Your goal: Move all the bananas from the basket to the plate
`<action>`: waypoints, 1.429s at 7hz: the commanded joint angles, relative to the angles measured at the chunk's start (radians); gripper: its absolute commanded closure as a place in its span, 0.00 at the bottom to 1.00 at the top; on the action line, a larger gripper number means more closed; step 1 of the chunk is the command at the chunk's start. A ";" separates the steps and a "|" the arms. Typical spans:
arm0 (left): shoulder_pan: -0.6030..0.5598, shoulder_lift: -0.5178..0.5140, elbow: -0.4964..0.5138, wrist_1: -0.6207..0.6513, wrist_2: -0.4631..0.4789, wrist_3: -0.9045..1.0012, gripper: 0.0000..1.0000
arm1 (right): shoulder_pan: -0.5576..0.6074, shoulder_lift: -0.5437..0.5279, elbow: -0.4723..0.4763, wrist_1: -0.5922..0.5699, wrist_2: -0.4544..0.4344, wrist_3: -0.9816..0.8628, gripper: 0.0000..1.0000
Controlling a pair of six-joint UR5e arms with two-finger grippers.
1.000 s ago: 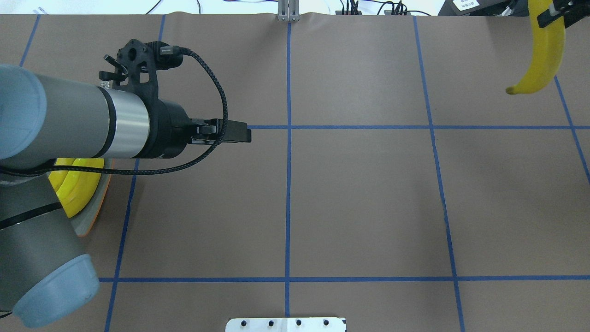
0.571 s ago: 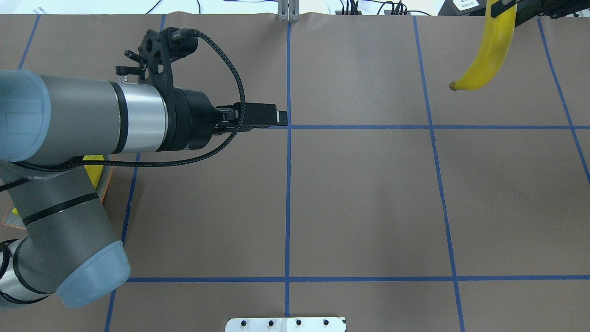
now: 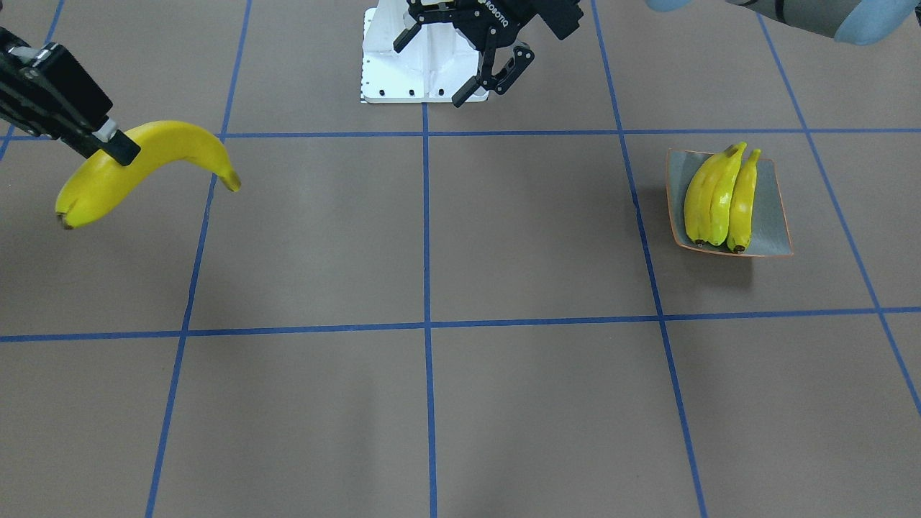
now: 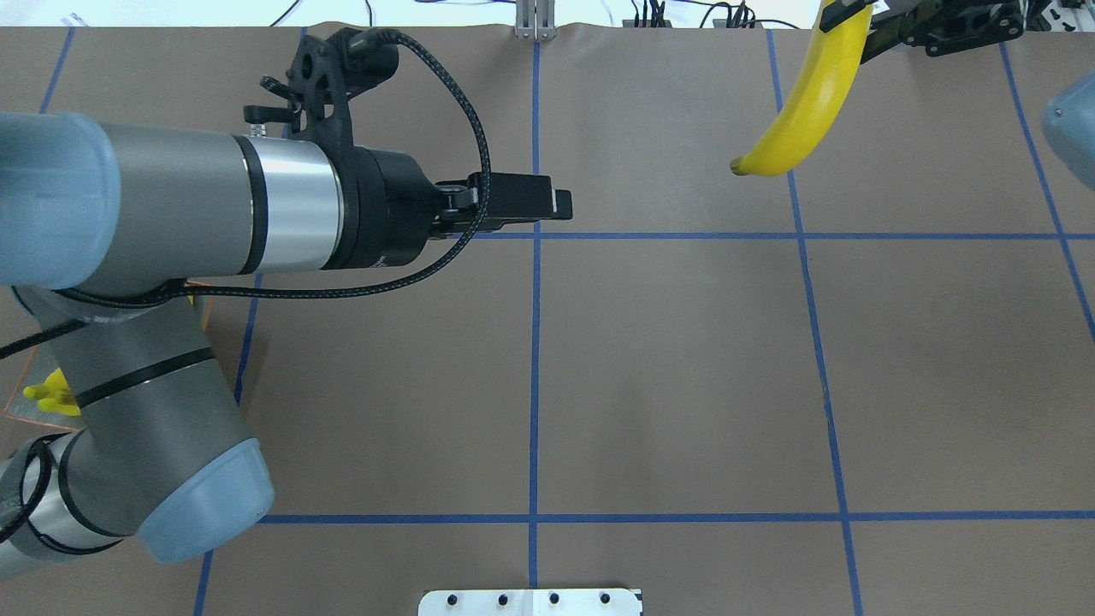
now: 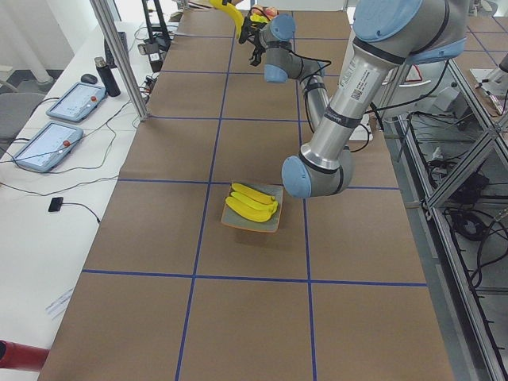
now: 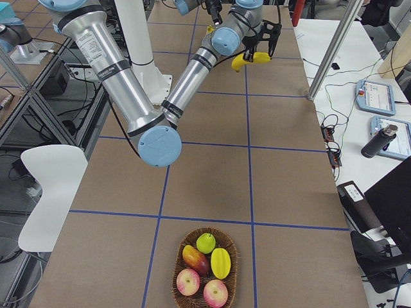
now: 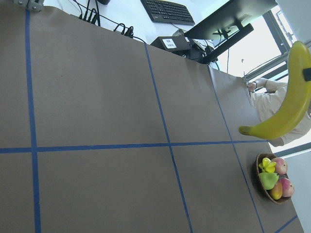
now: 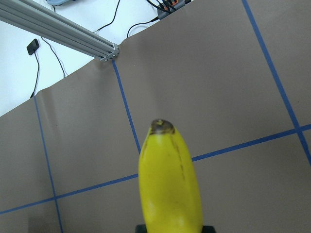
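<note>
While airborne, banana [image 3: 155, 144] in right claw [image 3: 109, 145]

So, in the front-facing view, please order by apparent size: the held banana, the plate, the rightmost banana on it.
1. held banana (in the air, probably nearer the camera, so perhaps inflated)
2. plate
3. rightmost banana

The table [image 4: 684, 385] is covered in brown paper, marked into large squares by blue tape lines [image 4: 535, 385]. A white mounting plate [image 4: 530, 601] with 4 dark holes sits at the bottom edge of the overhead view, and an aluminium post [image 4: 535, 21] stands at the opposite edge. On a white side desk [image 5: 32, 262] lie 2 tablets [image 5: 75, 101], an upright dark bottle [image 5: 109, 77] and a small black phone [image 5: 55, 204] on a cable. A white chair [image 6: 51, 186] stands beside the table. Near one end, 2 red apples [image 6: 188, 282], a green pear [image 6: 205, 242], a mango [image 6: 195, 259] and a yellow star fruit [image 6: 220, 262] lie bunched together.
</note>
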 commanded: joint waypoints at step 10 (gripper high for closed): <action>0.043 -0.118 0.041 -0.078 -0.002 -0.010 0.00 | -0.189 0.067 0.045 0.199 0.005 0.004 1.00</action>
